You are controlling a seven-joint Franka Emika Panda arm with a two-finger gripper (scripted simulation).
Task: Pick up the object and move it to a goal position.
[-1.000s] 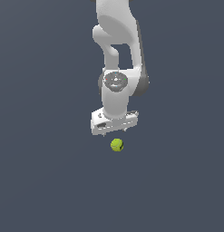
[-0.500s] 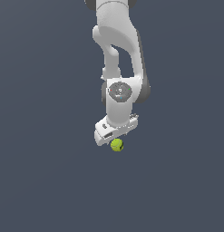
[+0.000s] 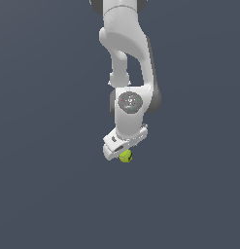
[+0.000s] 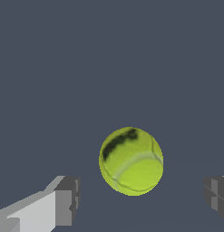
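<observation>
A: What are you seeing apart from the job itself?

B: You are looking at a plain slate-blue ground (image 3: pixel 43 194), and it is filling the exterior view from twelve o'clock right round to twelve again.

A: Is the shade changing anywhere?

B: You are getting much the same dull, even tone at three, six and nine o'clock. It is showing as flat and matte.

A: And on the wrist view?

B: The same slate-blue ground (image 4: pixel 63 68) is spreading across it. You are not being shown enough to tell where floor is giving way to backdrop.
</observation>
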